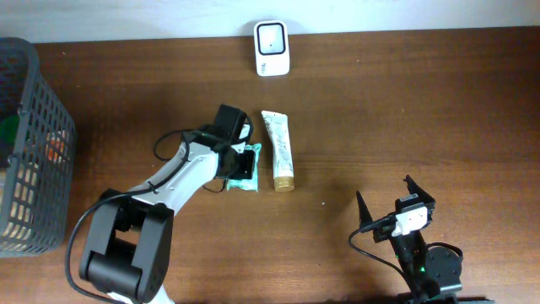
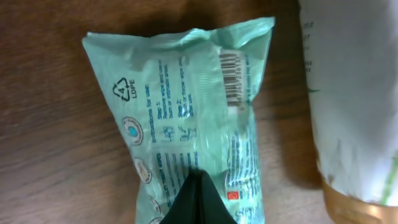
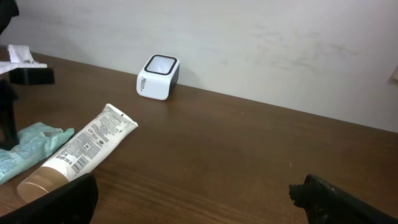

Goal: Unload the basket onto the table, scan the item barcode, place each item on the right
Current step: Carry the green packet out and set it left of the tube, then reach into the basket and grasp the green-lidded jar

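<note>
**Overhead view, left to right.** At the left edge a dark mesh basket [image 1: 34, 152] is standing with mixed goods inside. From the lower left the left arm [image 1: 169, 181] is reaching toward the middle of the frame. Its left gripper [image 1: 243, 162] is sitting over a teal pouch [image 1: 243, 183]. Just right of the pouch a white tube [image 1: 278, 148] is lying lengthwise, with its gold cap [image 1: 284, 181] pointing toward the bottom of the frame; whether the two are touching cannot be told. Above both, at top centre, the white scanner [image 1: 272, 48] is resting at the far edge of the table [image 1: 405, 110], well apart from the pouch. At the lower right the right gripper [image 1: 396, 203] is hanging over bare wood with its jaws spread wide.

**Left wrist view.** The pouch is lying flat on the wood and filling the middle of the frame. Its barcode [image 2: 233, 78] is facing up at the upper right of the pack. At bottom centre the fingers [image 2: 199, 199] are pressed together into one dark point on the film. Whether a fold is caught between them cannot be told. The tube is running down the right edge.

**Right wrist view.** The pouch is showing at the far left with the tube beside it. The scanner is sitting at upper left by the wall, and the spread right fingers are framing the bottom corners.
</note>
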`<state>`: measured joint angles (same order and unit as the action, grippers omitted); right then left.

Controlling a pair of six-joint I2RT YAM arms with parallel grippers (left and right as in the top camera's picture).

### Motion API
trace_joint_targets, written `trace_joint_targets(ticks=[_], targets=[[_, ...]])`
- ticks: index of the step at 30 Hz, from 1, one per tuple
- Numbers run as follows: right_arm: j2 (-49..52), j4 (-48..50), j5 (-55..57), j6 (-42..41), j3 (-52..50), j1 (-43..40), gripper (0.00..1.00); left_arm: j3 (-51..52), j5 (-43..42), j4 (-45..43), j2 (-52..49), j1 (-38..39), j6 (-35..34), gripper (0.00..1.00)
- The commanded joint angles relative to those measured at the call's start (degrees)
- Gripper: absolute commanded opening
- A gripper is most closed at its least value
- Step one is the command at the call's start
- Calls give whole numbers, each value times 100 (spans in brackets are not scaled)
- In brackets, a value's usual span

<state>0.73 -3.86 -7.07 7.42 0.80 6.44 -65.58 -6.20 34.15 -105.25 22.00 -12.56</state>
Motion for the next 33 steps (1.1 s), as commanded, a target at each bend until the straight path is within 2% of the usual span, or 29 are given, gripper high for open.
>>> trace_joint_targets(ticks=[1,5,12,15,18,21,27,30,33], targets=[[-37,-7,26,-66,-48,39,98,570,13,-120,-17,-7,219,1],[-37,-7,26,-66,-48,39,98,763,306,-94,-17,-9,219,1],[-37,-4,26,-66,-48,39,98,562,96,-76,26,-15,190,0],[-37,-7,24,-66,-48,39,98,-162,94,284,234,-59,195,3],[-37,-4,24,-66,-48,39,98,-1425,114,927,566,-310,225,23],[-37,-7,26,-66,-48,39,98,-2673,111,1512,713,-568,247,40],[-37,-7,26,-66,-48,39,98,-5040,380,2774,866,-1495,459,41],[-37,-7,26,-66,-48,39,98,-5661,859,3075,933,-2109,457,42],[-37,-4,26,-66,-48,39,98,-5860,1080,3126,992,-2824,455,49]])
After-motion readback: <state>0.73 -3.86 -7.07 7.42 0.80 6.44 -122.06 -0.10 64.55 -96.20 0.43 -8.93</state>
